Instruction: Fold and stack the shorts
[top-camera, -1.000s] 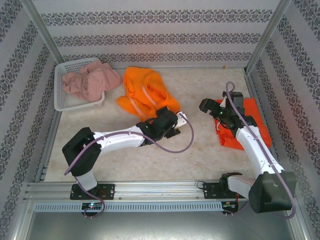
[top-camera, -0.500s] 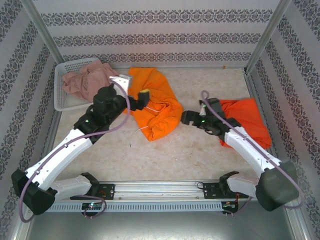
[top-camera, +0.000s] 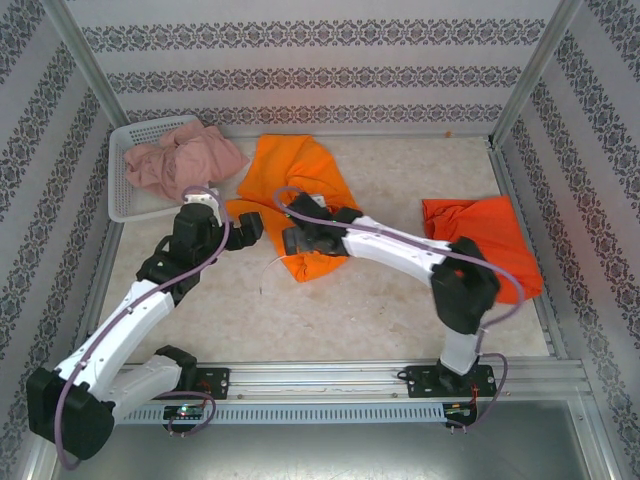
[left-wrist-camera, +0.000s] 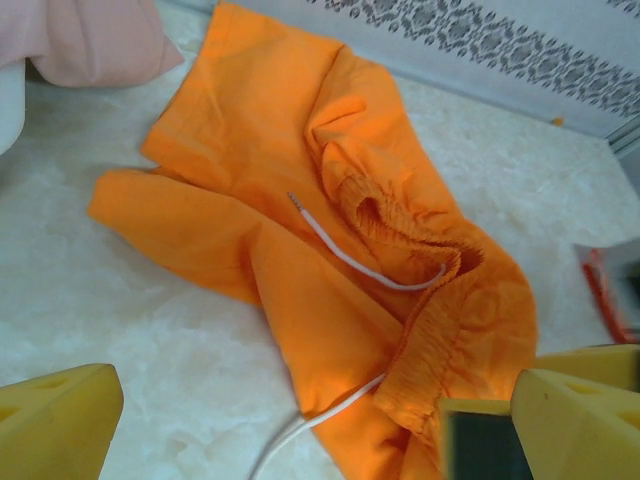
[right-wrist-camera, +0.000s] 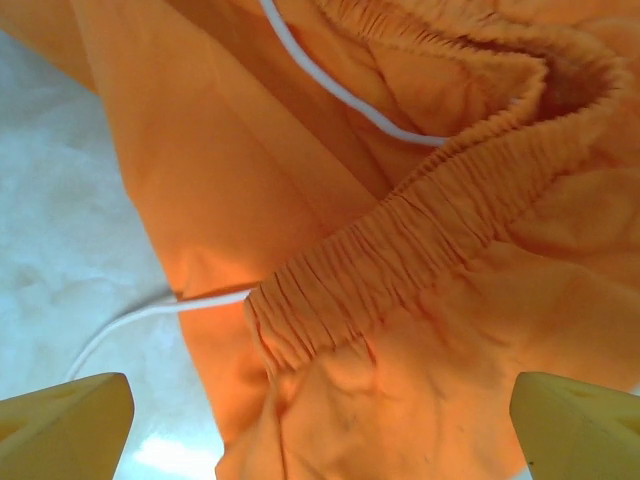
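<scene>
2 grippers hover with jaws spread wide, pinching nothing: my left gripper (top-camera: 248, 228) and right gripper (top-camera: 294, 240) sit close together over the yellow-orange shorts (top-camera: 300, 175), which lie crumpled mid-table. The risk, as I judge it, is that closing here catches just the white drawstring (right-wrist-camera: 150, 315) or 1 layer of the gathered waistband (right-wrist-camera: 400, 250), so the cloth drags bunched. My fingers could also clash. The red-orange shorts (top-camera: 480, 235) lie well apart on the right. At far left, the white basket (top-camera: 122, 205) holds the pink shorts (top-camera: 180, 160), spilling over its rim.
</scene>
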